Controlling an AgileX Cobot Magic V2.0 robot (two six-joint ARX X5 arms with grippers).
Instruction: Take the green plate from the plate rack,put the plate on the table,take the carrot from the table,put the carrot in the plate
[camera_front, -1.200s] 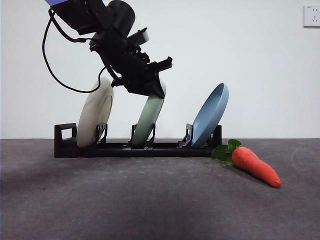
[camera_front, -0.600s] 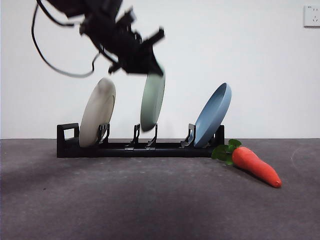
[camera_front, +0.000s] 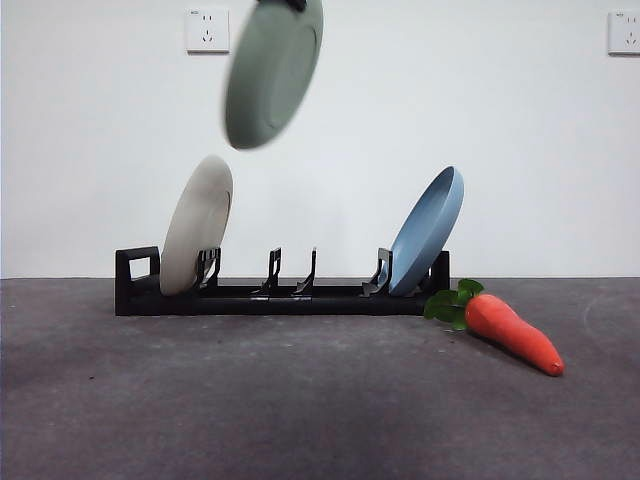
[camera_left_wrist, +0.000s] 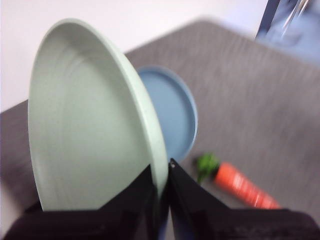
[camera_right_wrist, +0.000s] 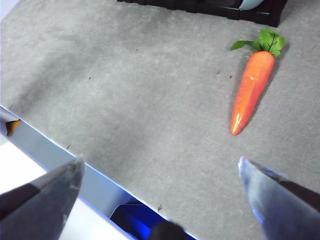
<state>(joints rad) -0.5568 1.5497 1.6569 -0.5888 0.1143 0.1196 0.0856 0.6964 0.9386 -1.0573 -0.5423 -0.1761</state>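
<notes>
The green plate (camera_front: 272, 70) hangs high in the air above the plate rack (camera_front: 280, 292), tilted, its top at the picture's upper edge. My left gripper (camera_left_wrist: 161, 187) is shut on the plate's rim (camera_left_wrist: 90, 125); only a dark tip of it shows in the front view. The rack's middle slot stands vacant. The carrot (camera_front: 510, 331) lies on the table (camera_front: 300, 400) right of the rack, leaves toward the rack; it also shows in the right wrist view (camera_right_wrist: 251, 89). My right gripper (camera_right_wrist: 160, 172) is open and hovers over the table's edge, short of the carrot.
A cream-white plate (camera_front: 196, 224) stands in the rack's left slot and a blue plate (camera_front: 427, 230) in its right slot. The table's pale edge (camera_right_wrist: 60, 150) runs close under the right gripper. A wall with sockets stands behind.
The left gripper has lifted the green plate out of the rack's middle slot and carried it up and slightly left, almost out of the front view.
</notes>
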